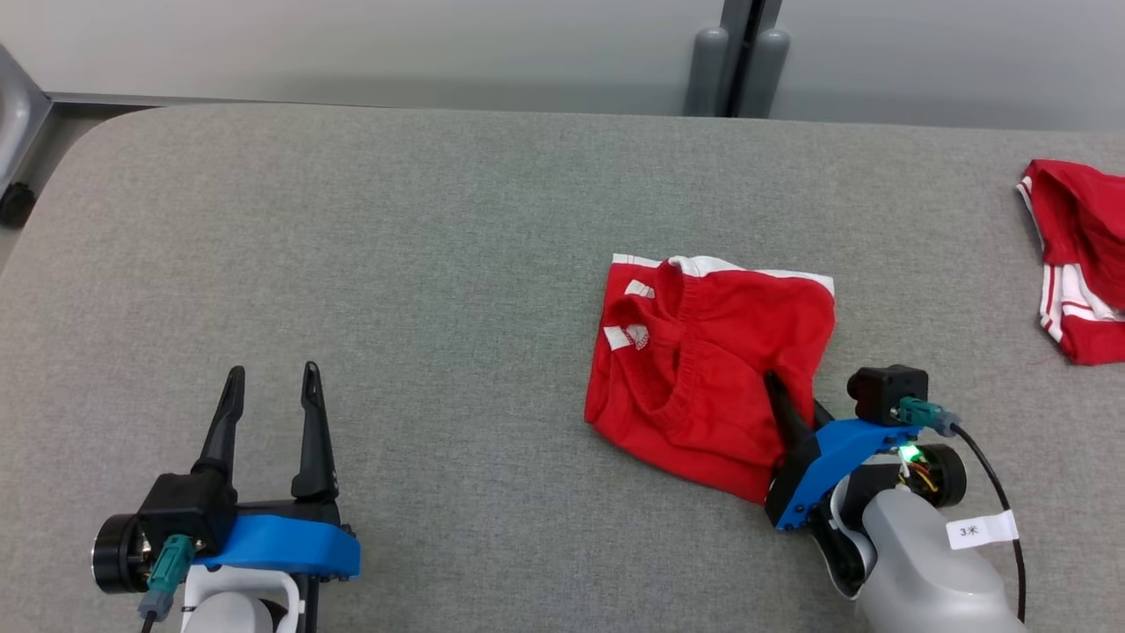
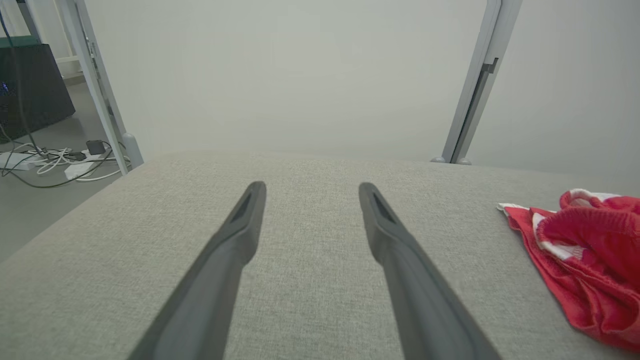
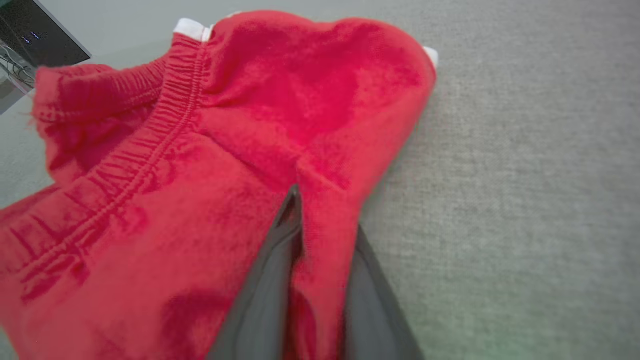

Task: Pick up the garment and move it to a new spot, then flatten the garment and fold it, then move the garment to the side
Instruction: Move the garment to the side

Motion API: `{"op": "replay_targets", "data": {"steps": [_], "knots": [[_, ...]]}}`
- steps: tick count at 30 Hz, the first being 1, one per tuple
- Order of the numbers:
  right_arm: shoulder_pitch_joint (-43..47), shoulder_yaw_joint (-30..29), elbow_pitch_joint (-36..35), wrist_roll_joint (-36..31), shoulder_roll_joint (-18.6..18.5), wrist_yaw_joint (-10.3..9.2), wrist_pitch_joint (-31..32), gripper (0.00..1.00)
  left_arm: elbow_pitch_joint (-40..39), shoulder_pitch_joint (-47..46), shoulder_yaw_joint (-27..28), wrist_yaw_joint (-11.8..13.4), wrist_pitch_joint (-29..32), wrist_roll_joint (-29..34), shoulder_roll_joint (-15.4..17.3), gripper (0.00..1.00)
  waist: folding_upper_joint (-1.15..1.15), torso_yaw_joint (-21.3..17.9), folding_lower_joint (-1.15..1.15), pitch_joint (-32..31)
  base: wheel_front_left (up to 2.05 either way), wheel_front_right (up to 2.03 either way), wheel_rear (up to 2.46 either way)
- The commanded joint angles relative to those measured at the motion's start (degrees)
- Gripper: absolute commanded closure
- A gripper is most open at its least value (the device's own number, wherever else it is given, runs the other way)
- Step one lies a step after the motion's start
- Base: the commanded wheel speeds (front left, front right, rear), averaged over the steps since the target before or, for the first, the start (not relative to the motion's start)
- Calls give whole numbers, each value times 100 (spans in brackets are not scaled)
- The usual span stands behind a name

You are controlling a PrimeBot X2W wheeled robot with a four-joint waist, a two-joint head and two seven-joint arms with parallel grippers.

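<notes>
Garment [image 3: 200, 175] first: a raised fold of its red cloth is pinched between the two dark fingers of the right gripper [image 3: 325, 215], whose jaws are drawn narrow against it from both sides. In the head view the right gripper [image 1: 791, 396] meets the garment [image 1: 703, 369] at its near right edge, with one finger lying over the cloth. The piece lies crumpled on the grey table [image 1: 395, 264], a little right of the middle, its elastic waistband bunched and white trim showing along its far edge. The left gripper [image 1: 272, 374] is at the near left, well apart from the cloth, its jaws wide with nothing between them. In the left wrist view the left gripper [image 2: 312, 190] points across bare table, with the garment [image 2: 590, 260] off to one side. A second red garment [image 1: 1077, 264] with white stripes lies at the table's far right edge.
</notes>
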Motion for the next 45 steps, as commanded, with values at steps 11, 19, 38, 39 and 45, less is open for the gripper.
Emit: {"op": "replay_targets", "data": {"steps": [11,19,38,39,45], "knots": [[11,-119,-356,-813,-343,-3,-193,100,-209,-162,-64,31,-24,-73,-13,0,0,-707,0,254,0,0,0],[152,-314,-1212,-1059,-737,1,-201,100,-386,-398,-38,5,-24,35,32,0,0,-1271,0,630,0,0,0],[-1515,431,-2109,-1193,-2420,1,649,100,-666,-795,-77,-50,-24,127,18,0,0,-1149,0,1342,0,0,0],[-1603,436,-2130,-1159,-2565,1,714,100,-699,-803,-69,-52,-23,128,21,0,0,-1152,0,1391,0,0,0],[-2002,392,-2064,-890,-3405,1,1109,100,-894,-937,-97,-60,-24,216,48,0,0,-1168,0,1709,0,0,0]]}}
